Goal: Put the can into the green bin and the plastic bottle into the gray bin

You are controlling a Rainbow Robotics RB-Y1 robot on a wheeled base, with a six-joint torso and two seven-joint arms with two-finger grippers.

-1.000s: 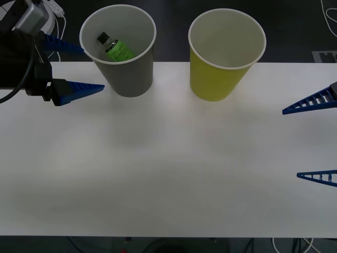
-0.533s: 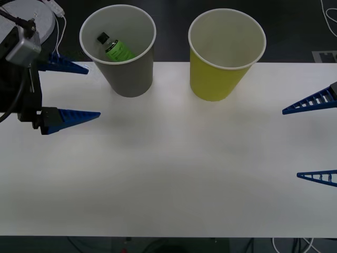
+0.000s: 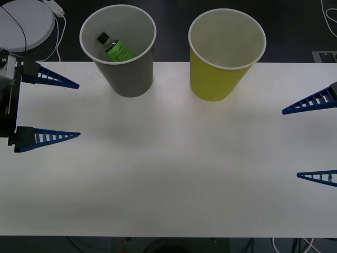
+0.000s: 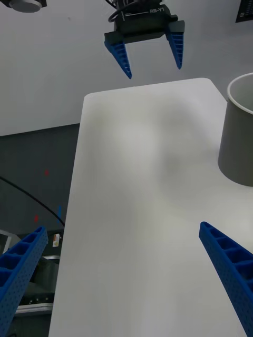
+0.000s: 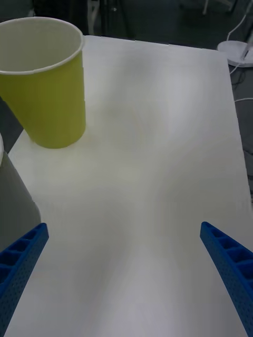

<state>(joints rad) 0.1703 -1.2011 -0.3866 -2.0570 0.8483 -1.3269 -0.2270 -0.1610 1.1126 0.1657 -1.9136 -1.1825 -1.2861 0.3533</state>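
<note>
My left tool sits at the left edge of the white desk, fingers spread wide, holding nothing, pointing across the desk toward the right. My right tool is at the right edge, also wide open and empty, pointing back toward the left. The gray bin stands upright at the far edge of the desk, nearer my left tool but apart from it. The plastic bottle lies tilted inside the gray bin, black cap toward the far left wall, green label facing up. The green bin stands upright just beside the gray bin on its right, a gap between them, white inside; I can't make out anything in it, though the bottom isn't well seen from the front view. In the left wrist view the green bin is upright on the desk with the gray bin wall close by my blue fingers. In the right wrist view my left tool faces me across the desk, open, with the gray bin at the side. A white round base with a cable sits on the floor beyond the desk's far left corner.
</note>
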